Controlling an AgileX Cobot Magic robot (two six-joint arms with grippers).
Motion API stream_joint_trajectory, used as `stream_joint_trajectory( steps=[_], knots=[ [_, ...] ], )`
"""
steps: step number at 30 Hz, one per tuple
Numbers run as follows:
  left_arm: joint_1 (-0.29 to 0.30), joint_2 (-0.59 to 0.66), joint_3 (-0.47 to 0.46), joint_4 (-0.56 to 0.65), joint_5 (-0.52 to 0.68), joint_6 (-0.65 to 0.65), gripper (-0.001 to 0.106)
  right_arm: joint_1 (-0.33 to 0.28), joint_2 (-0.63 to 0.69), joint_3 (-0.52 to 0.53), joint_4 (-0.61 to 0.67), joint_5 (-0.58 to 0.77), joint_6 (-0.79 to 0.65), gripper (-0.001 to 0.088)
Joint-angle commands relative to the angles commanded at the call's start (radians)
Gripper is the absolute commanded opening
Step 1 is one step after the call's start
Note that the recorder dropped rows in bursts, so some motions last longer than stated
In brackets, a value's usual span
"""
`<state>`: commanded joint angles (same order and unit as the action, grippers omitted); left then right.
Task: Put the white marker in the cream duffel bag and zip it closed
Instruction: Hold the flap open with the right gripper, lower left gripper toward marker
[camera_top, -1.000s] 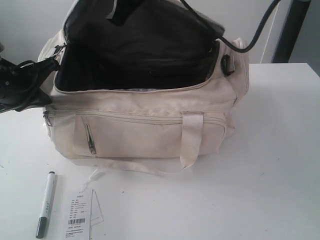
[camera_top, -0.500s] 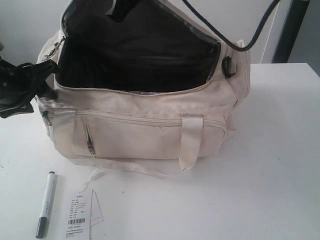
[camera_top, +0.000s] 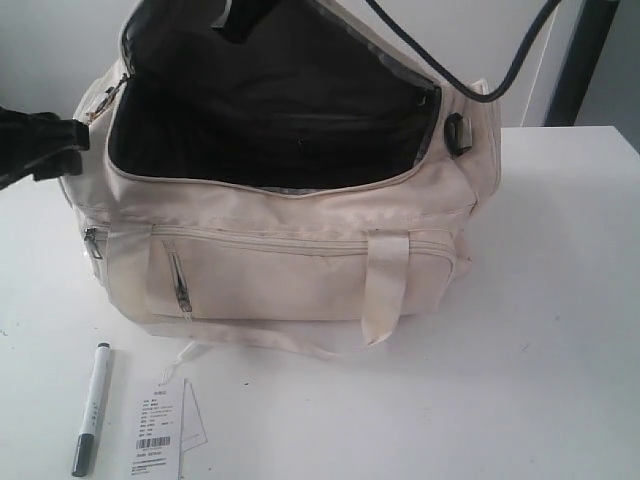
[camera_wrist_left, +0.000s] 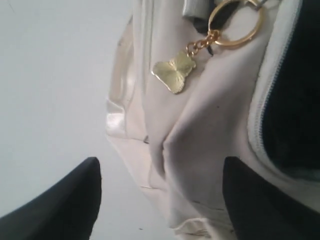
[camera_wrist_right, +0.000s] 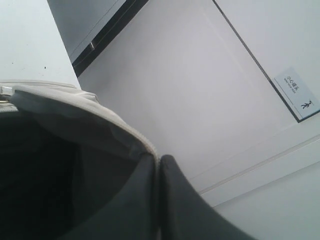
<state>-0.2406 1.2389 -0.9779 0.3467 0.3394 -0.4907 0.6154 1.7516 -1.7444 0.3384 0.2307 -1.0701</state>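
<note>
— Where is the white marker (camera_top: 92, 405)?

— Flat on the table (camera_top: 520, 350), outside the cream duffel bag (camera_top: 280, 270), in front of its left corner and just beside a paper tag (camera_top: 160, 430)

— And the grippers?

— Both well apart from it. The left gripper (camera_wrist_left: 161, 167) hangs at the bag's left end near a gold key ring (camera_wrist_left: 235, 25), fingers spread, gripping nothing. The right gripper (camera_wrist_right: 157, 161) is up at the back, fingers pinched together on the rim of the raised flap, so the black-lined mouth gapes
</note>
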Motion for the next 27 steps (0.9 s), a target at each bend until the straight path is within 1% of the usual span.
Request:
stream_joint_trajectory(
  steps=[1,3,5,7,9,12,13,16,17,22,27],
  knots=[
    [0.0,-0.016,0.0,0.029,0.022,0.0,0.071,0.0,0.0,0.0,0.0,0.0,0.0,0.0],
    [0.0,-0.045,0.0,0.048,0.069,0.002,0.07,0.0,0.0,0.0,0.0,0.0,0.0,0.0],
    [0.0,-0.074,0.0,0.05,0.123,0.03,0.067,0.0,0.0,0.0,0.0,0.0,0.0,0.0],
    [-0.003,-0.102,0.0,0.036,0.165,0.066,0.061,0.0,0.0,0.0,0.0,0.0,0.0,0.0],
    [-0.003,-0.124,0.0,-0.002,0.191,0.106,0.052,0.0,0.0,0.0,0.0,0.0,0.0,0.0],
    [-0.003,-0.157,0.0,-0.085,0.24,0.211,0.034,0.0,0.0,0.0,0.0,0.0,0.0,0.0],
    [-0.003,-0.166,0.0,-0.12,0.263,0.257,0.024,0.0,0.0,0.0,0.0,0.0,0.0,0.0],
    [-0.003,-0.18,0.0,-0.185,0.321,0.36,0.005,0.0,0.0,0.0,0.0,0.0,0.0,0.0],
    [-0.003,-0.18,0.0,-0.199,0.346,0.382,0.0,0.0,0.0,0.0,0.0,0.0,0.0,0.0],
    [-0.003,-0.18,0.0,-0.286,0.448,0.462,0.0,0.0,0.0,0.0,0.0,0.0,0.0,0.0],
    [-0.003,-0.18,0.0,-0.403,0.493,0.565,0.0,0.0,0.0,0.0,0.0,0.0,0.0,0.0]
  ],
)
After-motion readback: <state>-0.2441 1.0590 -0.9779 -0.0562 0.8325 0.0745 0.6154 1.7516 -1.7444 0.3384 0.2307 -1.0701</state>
